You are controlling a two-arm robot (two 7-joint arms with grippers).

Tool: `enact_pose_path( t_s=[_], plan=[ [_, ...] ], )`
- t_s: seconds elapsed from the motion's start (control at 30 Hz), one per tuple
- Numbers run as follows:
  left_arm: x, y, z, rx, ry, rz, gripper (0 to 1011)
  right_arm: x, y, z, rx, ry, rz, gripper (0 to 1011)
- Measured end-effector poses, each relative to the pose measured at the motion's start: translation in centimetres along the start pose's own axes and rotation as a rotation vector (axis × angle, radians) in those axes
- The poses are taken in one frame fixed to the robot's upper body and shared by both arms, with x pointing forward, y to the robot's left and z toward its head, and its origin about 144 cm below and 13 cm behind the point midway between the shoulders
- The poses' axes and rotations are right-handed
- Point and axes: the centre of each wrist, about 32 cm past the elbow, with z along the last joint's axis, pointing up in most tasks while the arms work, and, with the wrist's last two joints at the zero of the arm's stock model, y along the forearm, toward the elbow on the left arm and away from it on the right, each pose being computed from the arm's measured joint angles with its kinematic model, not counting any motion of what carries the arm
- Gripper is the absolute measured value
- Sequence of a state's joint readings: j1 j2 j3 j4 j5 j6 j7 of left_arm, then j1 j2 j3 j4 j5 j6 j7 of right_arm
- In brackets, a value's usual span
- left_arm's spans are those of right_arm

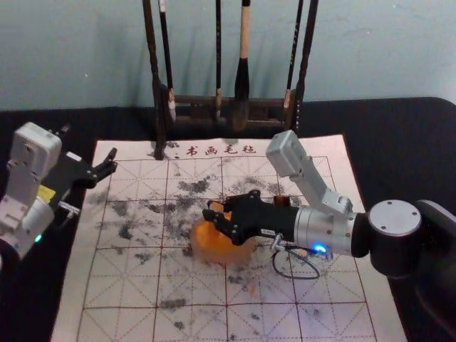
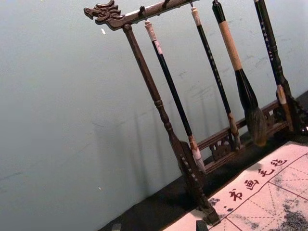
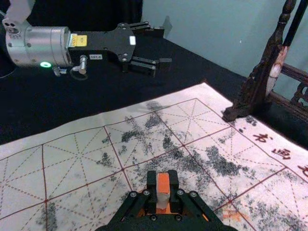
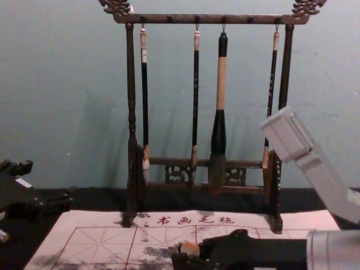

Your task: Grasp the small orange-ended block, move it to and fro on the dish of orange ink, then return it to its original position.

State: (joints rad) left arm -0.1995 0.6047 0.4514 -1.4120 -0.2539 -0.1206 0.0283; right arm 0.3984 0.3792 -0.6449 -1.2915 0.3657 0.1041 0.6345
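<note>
The block (image 3: pixel 163 192) is sitting between the closed-in fingers of the right gripper (image 1: pixel 215 218), which are clamping it from both sides, its orange end and pale side showing in the right wrist view. It is being held over the dish (image 1: pixel 212 254), near the middle of the mat (image 1: pixel 114 285), with the right arm reaching in from the mat's right edge. Whether its underside is touching the ink (image 1: pixel 222 242) I cannot tell, as the fingers are hiding that spot.

The left gripper (image 1: pixel 110 162) is idling by the mat's left edge, toward the far corner, its fingers standing apart and holding nothing. The brush rack (image 4: pixel 208 163) is standing at the mat's far edge, well apart from the work.

The grasp is looking done, and the inking step seems to be in hand. The next move is calling for a level, gentle to-and-fro stroke inside the dish's rim, with the block's lower face just meeting the ink and the grip staying firm. Pressing too hard could be shoving the dish along or twisting the block between the fingers. After that, the return is remaining: lifting clear of the rim and setting the block down upright at its original place.
</note>
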Motion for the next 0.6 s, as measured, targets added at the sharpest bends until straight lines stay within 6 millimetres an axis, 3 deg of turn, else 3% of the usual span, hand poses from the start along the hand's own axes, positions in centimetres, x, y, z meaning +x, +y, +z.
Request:
enact_pose_path(
  t_s=[0.27, 0.6],
  plan=[
    [0.00, 0.00, 0.00, 0.000, 0.000, 0.000, 1001, 0.49, 0.48, 0.00, 0.004, 0.005, -0.009, 111],
    [0.00, 0.00, 0.00, 0.000, 0.000, 0.000, 1001, 0.94, -0.44, -0.04, 0.000, 0.002, -0.047, 111]
  ],
)
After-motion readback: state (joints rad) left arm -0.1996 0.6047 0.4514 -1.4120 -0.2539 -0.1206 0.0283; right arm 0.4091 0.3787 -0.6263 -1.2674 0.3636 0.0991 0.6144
